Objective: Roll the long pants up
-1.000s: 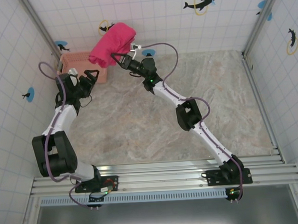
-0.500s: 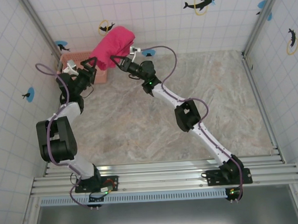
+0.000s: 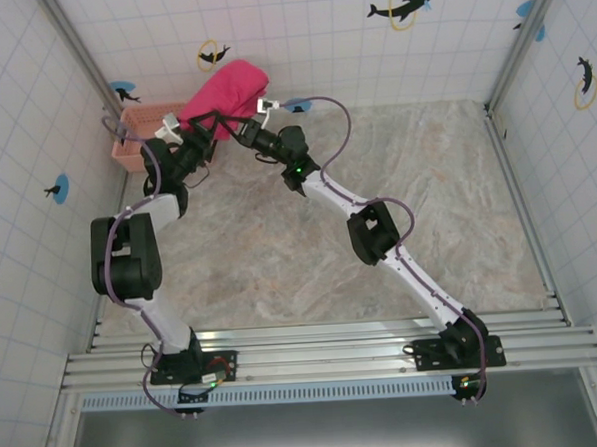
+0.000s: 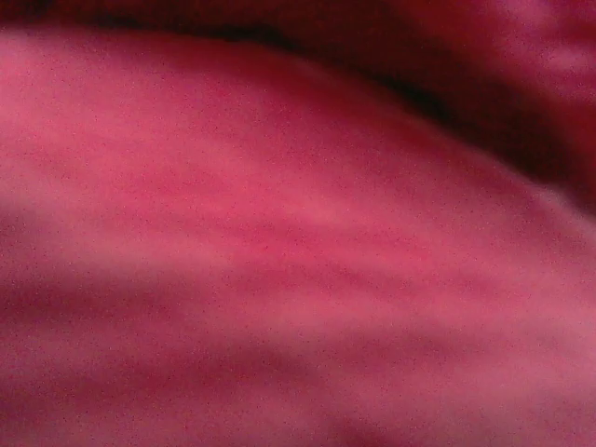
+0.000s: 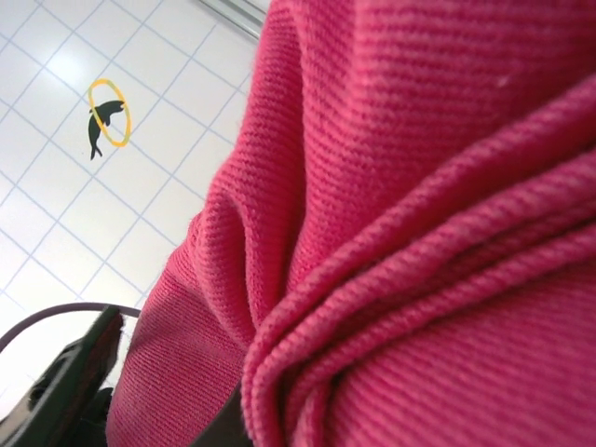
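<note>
Long pants [image 3: 233, 87] were judged soft and limp, best gripped at gathered folds; these were pinched by the right end effector [image 3: 232, 126]; the left end effector [image 3: 197, 123] was spread.

No legible words, numbers or brand marks, only wordless decals on the tiled walls [image 3: 298, 23], black dolphin in yellow ring [image 3: 403, 6], small dolphin on blue disc [image 3: 60, 187], ringed dolphin [image 5: 109, 114] beside the cloth

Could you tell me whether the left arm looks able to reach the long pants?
Probably yes: the left gripper sits against the long pants, its wrist camera sees the cloth very close, and nothing stands between them. The right gripper seems to hold them up.
</note>
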